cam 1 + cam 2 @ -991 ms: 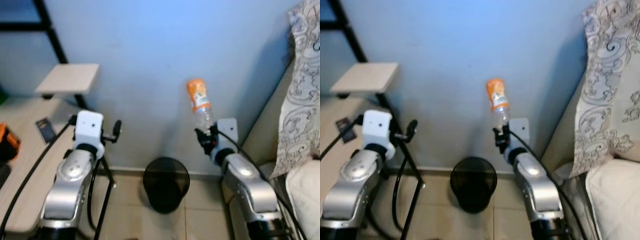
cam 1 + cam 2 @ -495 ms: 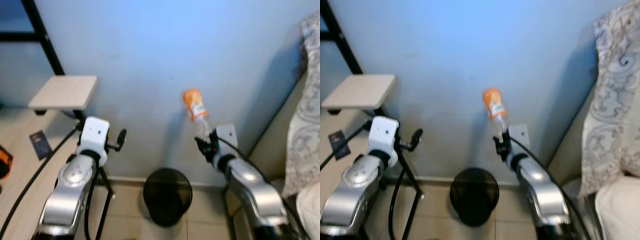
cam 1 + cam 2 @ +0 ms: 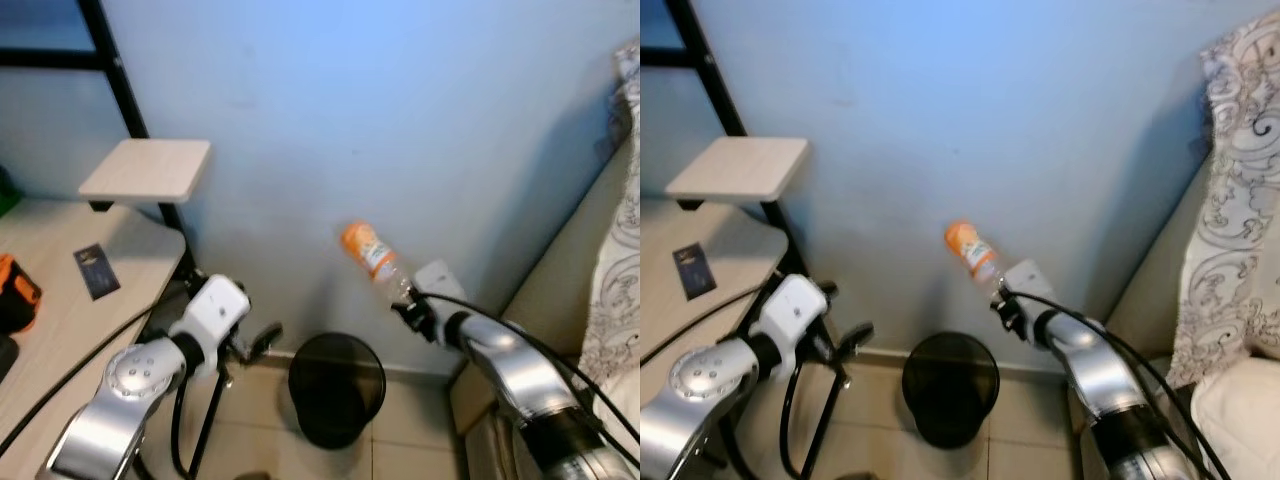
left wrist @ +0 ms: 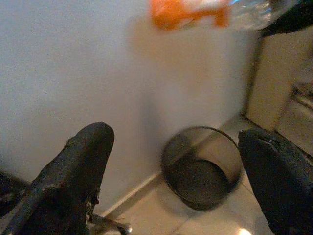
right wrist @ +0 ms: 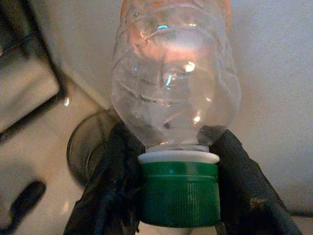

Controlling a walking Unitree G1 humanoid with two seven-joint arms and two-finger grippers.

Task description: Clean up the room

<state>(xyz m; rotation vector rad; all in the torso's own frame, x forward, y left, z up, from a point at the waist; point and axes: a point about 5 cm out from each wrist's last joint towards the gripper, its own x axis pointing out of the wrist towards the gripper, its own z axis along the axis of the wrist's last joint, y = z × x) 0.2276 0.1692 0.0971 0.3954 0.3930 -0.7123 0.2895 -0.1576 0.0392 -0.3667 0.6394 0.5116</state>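
My right gripper (image 3: 412, 305) is shut on the neck of a clear plastic bottle (image 3: 373, 261) with an orange label and a green cap (image 5: 179, 192). The bottle tilts up and to the left, hanging above the black mesh waste bin (image 3: 336, 388) that stands on the tiled floor against the blue wall. In the right wrist view both black fingers (image 5: 115, 186) press on the neck just above the cap. My left gripper (image 3: 258, 342) is low, left of the bin, with its fingers (image 4: 73, 176) spread wide and nothing between them.
A light wooden desk (image 3: 70, 300) at the left carries a dark card (image 3: 95, 272) and an orange-black object (image 3: 14, 295). A small wooden shelf (image 3: 147, 169) on a black frame stands above it. A beige bed frame and patterned bedding (image 3: 1240, 210) fill the right side.
The right gripper has tipped the bottle from near upright to a leftward slant and lowered it over the bin. The left arm has dropped toward the floor. The camera has shifted.
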